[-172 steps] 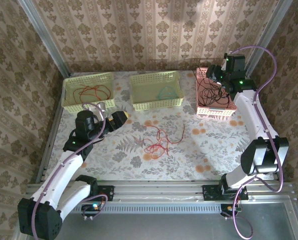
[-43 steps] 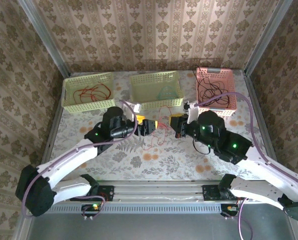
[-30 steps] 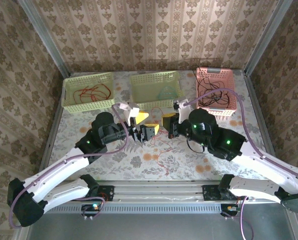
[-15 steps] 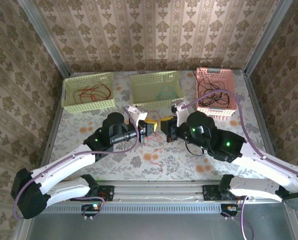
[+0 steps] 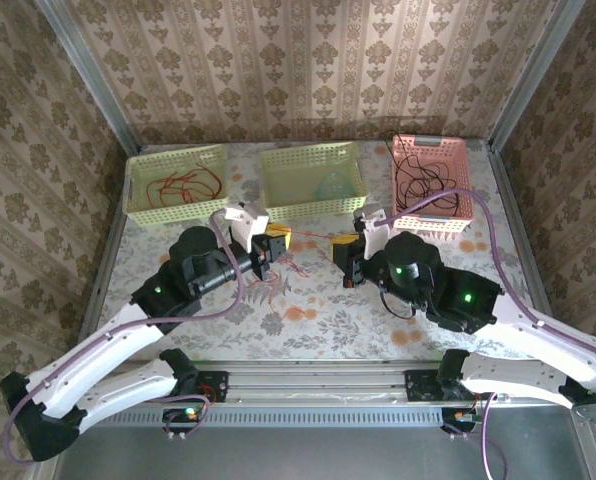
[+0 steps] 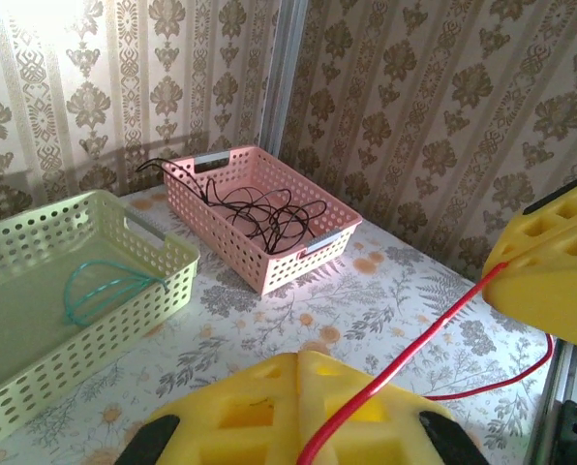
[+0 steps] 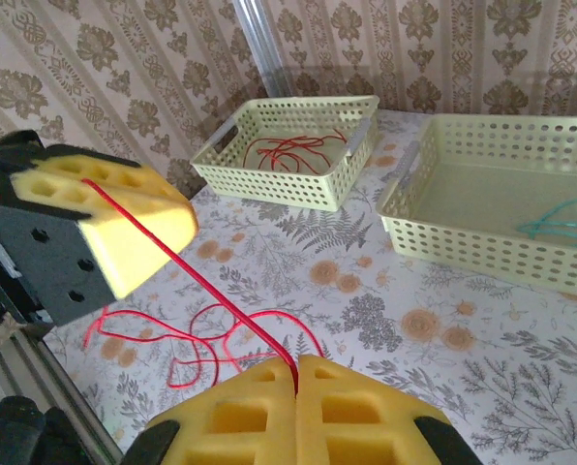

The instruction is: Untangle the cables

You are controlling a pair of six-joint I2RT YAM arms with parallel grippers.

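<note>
The left end effector [image 5: 275, 240] is clenched on a red cable [image 5: 313, 236]; in the left wrist view the strand leaves the seam between the closed yellow pads [image 6: 250, 407] at the bottom of the frame. The right end effector [image 5: 346, 248] is likewise clamped on the same red cable. Between the two end effectors, at frame centre in the top view, the strand runs taut. The slack remainder lies in loops on the table [image 5: 378, 310], just below the left end effector. Upper left: a yellow-green basket [image 5: 178, 213] contains further red cables [image 5: 183, 183]. Upper centre: a second pale basket [image 5: 315, 207] contains one teal cable [image 5: 330, 185]. Upper right: a pink basket [image 5: 433, 224] contains black cables [image 5: 423, 180].
</note>
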